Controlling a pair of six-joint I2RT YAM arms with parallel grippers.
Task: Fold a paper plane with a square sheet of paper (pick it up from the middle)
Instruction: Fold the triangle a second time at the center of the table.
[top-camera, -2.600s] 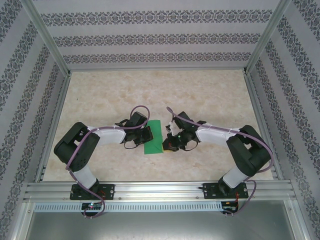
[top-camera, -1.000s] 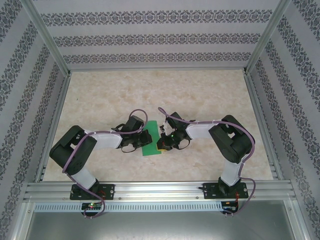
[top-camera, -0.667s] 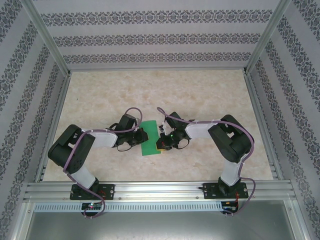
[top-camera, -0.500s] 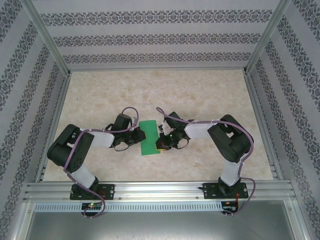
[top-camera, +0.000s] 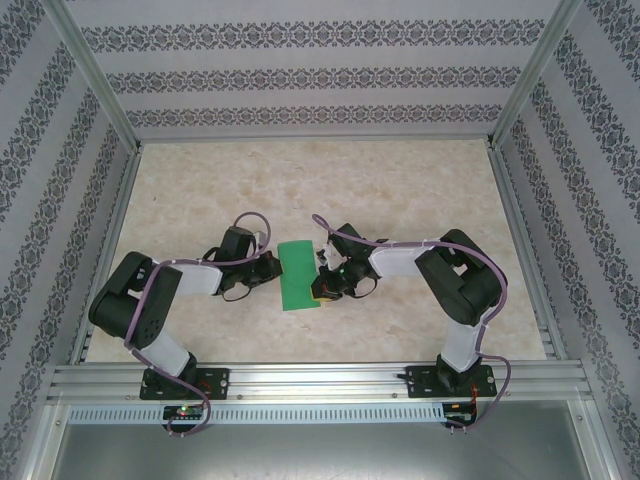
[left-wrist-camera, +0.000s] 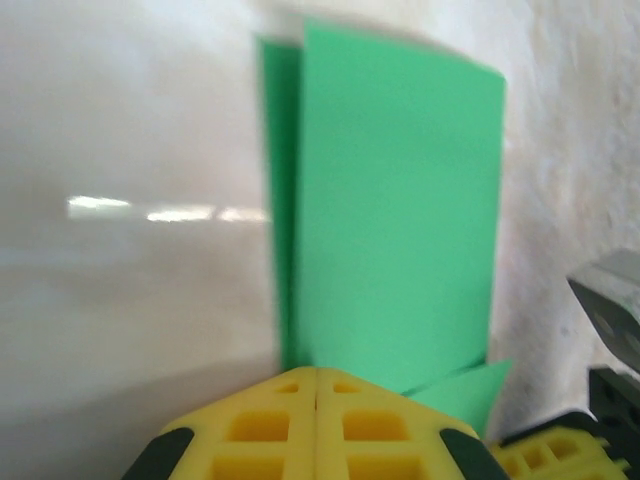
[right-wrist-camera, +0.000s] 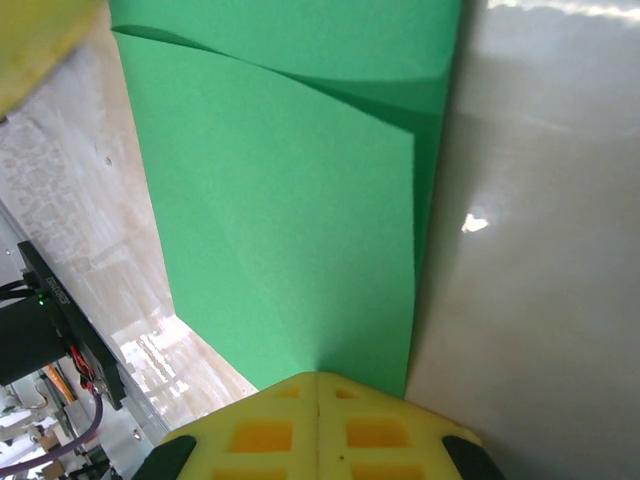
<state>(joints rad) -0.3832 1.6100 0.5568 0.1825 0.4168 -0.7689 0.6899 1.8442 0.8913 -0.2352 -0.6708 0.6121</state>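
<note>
Pretty bright and even overall, glare streaks on the shiny surface (left-wrist-camera: 120, 120) beside the green paper (left-wrist-camera: 395, 220), whose edges look soft.

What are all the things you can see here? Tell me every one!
green paper: one, bright green, folded over, middle of the table.
table: one, pale marbled beige, under everything.
walls: three, white with grey patterned stripes, around the table.
metal frame: one, silver, along the table's edges.
left arm: one, black and white, bolted at the near edge.
right arm: one, black and white, bolted at the near edge.
left hand: one, yellow, shut, beside the paper.
right hand: one, yellow, shut, at the paper's other edge.
</note>
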